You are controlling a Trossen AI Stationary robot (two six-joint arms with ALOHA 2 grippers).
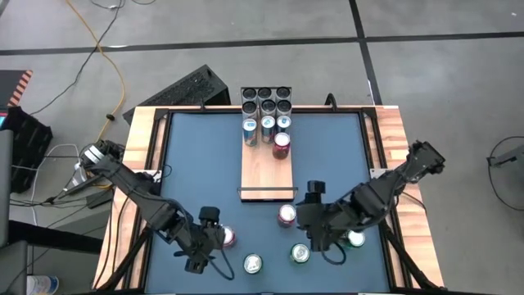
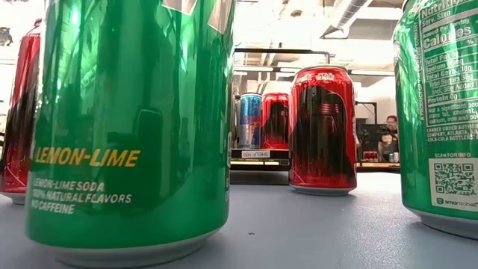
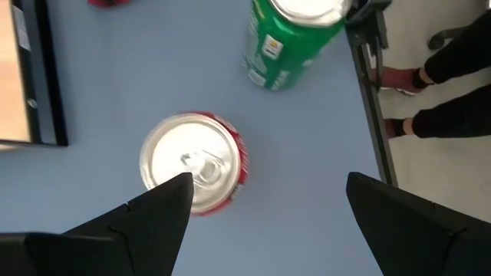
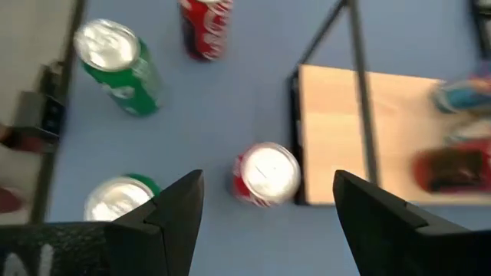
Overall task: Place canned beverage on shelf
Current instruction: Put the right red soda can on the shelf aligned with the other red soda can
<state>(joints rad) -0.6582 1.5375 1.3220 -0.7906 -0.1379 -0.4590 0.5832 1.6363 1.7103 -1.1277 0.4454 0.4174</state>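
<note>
The shelf [image 1: 267, 168] is a pale wood plank in the table's middle, with several cans at its far end and a red can [image 1: 282, 145] nearer. My left gripper [image 1: 214, 246] hangs open above a red can [image 1: 228, 238] near the front; in the left wrist view that can [image 3: 196, 162] lies close to one finger of the left gripper [image 3: 268, 184]. My right gripper [image 1: 301, 223] is open over another red can [image 1: 286, 215] just off the shelf's near end. In the right wrist view this can [image 4: 266, 172] shows between the fingers of the right gripper [image 4: 268, 178], beside the shelf [image 4: 345, 130].
Three green cans [image 1: 253, 263], [image 1: 300, 253], [image 1: 355, 238] stand along the table's front. Pale wooden strips [image 1: 139, 164] edge the blue table. A person [image 2: 390, 131] sits far behind the table, and someone's legs [image 3: 453, 61] show past the table's edge.
</note>
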